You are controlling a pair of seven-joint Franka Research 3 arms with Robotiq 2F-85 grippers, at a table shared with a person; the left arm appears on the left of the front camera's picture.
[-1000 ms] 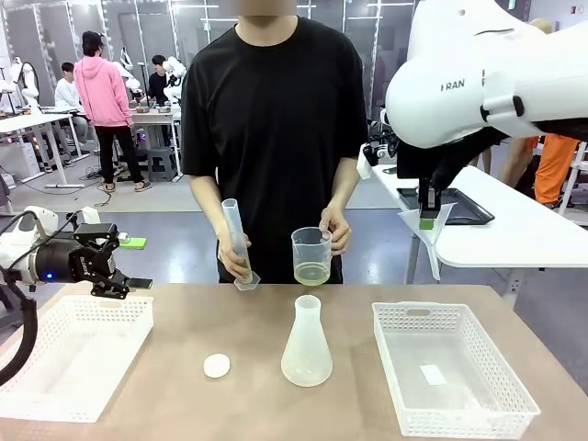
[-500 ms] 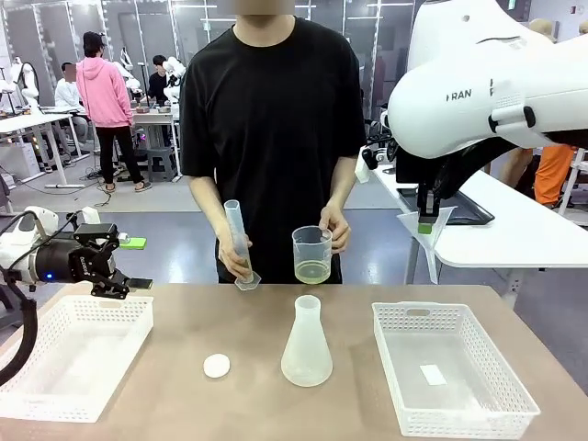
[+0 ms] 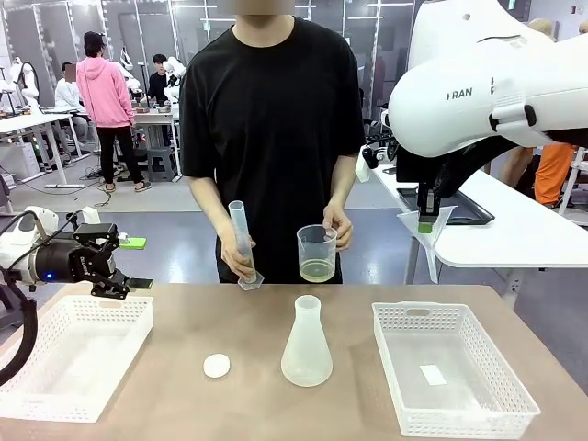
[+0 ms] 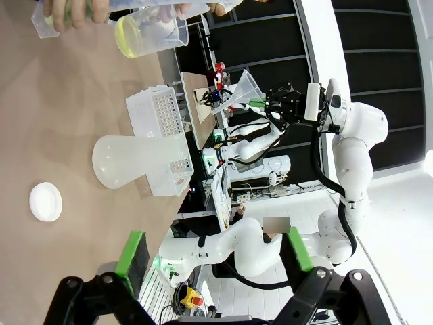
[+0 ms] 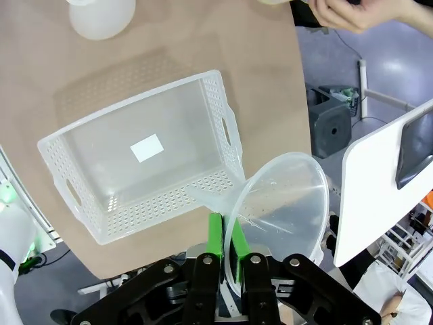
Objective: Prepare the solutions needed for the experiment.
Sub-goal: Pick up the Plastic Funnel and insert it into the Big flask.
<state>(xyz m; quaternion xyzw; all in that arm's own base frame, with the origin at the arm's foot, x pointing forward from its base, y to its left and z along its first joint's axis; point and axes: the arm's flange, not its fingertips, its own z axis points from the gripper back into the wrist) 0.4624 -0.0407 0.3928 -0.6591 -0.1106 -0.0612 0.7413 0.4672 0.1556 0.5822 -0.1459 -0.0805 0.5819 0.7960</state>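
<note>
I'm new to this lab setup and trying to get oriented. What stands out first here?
The person at the far side holds a beaker with pale yellow liquid in one hand and a tilted measuring cylinder in the other. High on the right, the right gripper is shut on a clear funnel, while a flask stands mid-table.

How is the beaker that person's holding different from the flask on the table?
The beaker is held in a hand; the flask stands on the table. The beaker holds a little yellow liquid; the flask looks empty. The beaker is wide-mouthed, the flask cone-shaped with a narrow neck. The beaker is clear; the flask is frosted.
</note>
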